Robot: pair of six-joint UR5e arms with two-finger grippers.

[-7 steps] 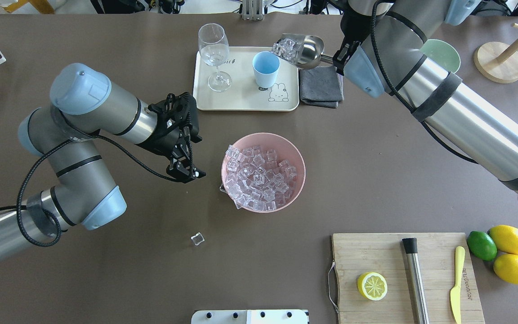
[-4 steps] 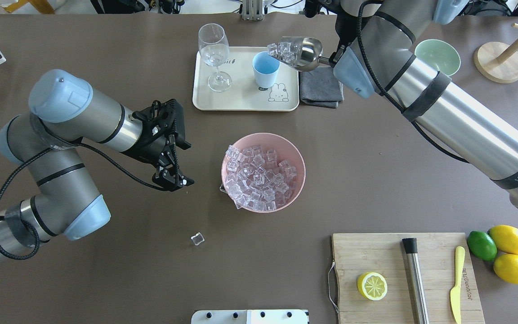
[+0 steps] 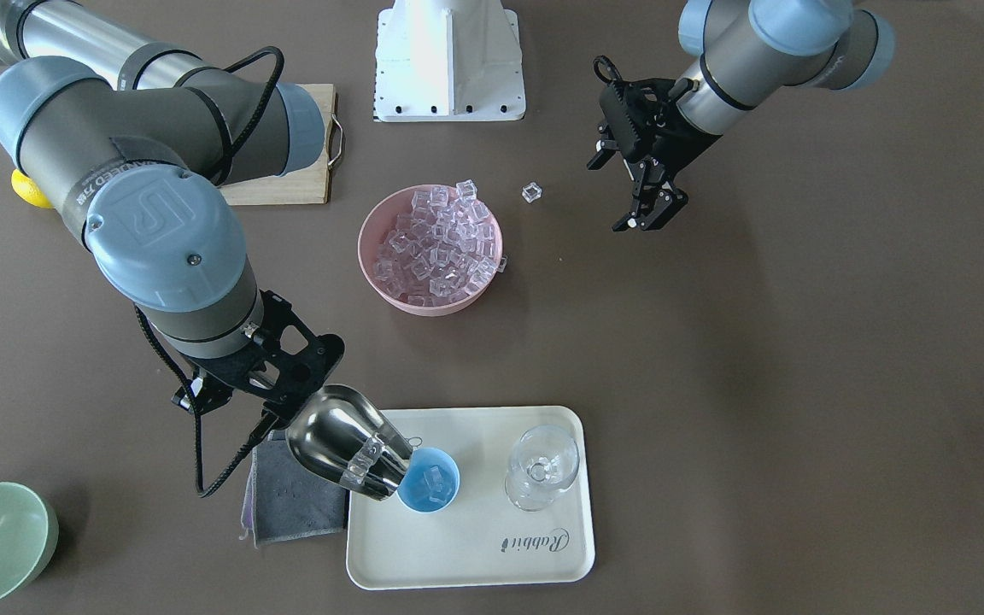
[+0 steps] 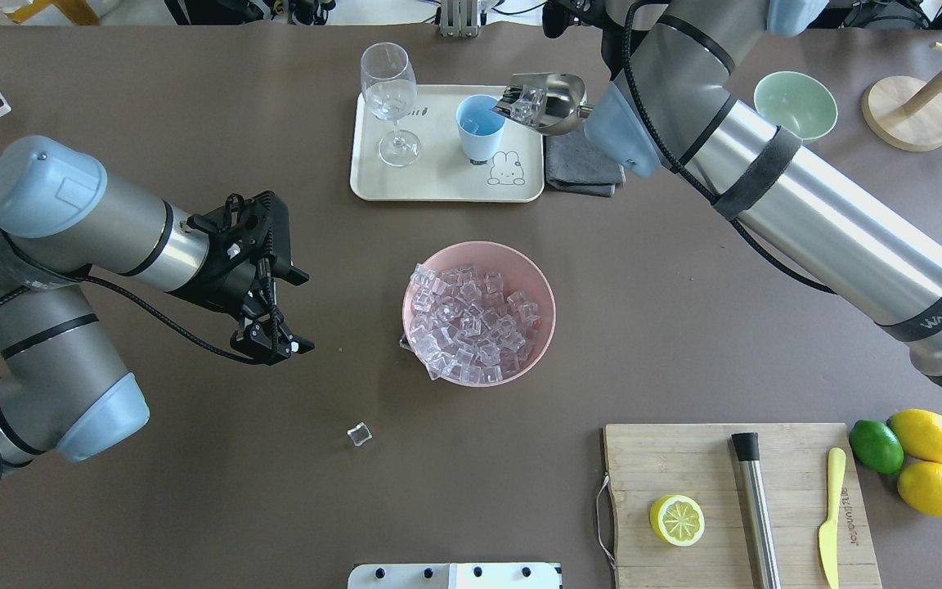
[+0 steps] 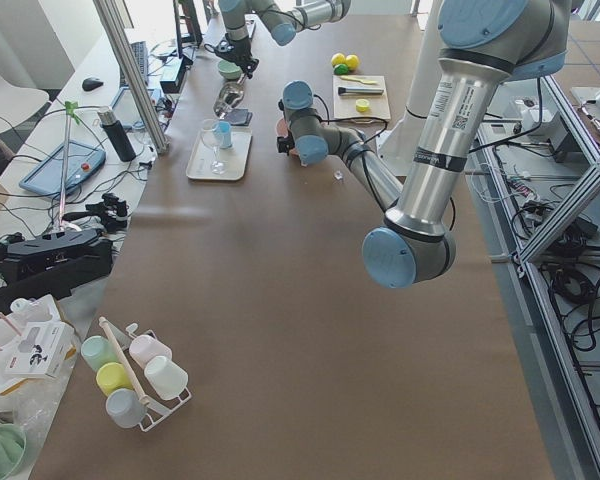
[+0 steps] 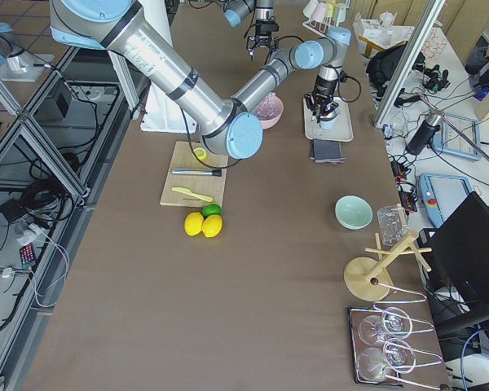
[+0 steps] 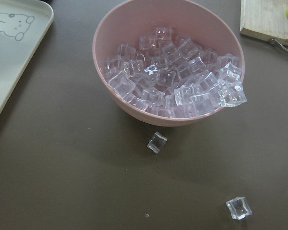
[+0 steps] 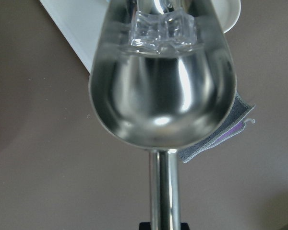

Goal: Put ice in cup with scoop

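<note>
The light-blue cup point(image 4: 479, 131) stands on the cream tray point(image 4: 438, 182), and a few ice cubes lie in it point(image 3: 432, 481). My right gripper point(image 3: 285, 401) is shut on the handle of the steel scoop point(image 4: 553, 102). The scoop is tilted with its mouth over the cup's rim point(image 3: 347, 444). A few ice cubes point(image 8: 161, 26) sit at the scoop's lip. A pink bowl point(image 4: 540, 282) mid-table is full of ice point(image 4: 471, 323). My left gripper point(image 4: 276, 345) is open and empty, left of the bowl.
A stemmed glass point(image 4: 389, 98) stands on the tray beside the cup. A grey cloth point(image 4: 584, 164) lies under the scoop. Loose cubes lie on the table point(image 4: 359, 434) and by the bowl point(image 7: 157, 142). A green bowl point(image 4: 796, 102) is right; a cutting board point(image 4: 708, 466) is near right.
My right arm kept the scoop at the cup and tipped it; fewer cubes are in the scoop now. My left arm drew back to the left, away from the bowl.
</note>
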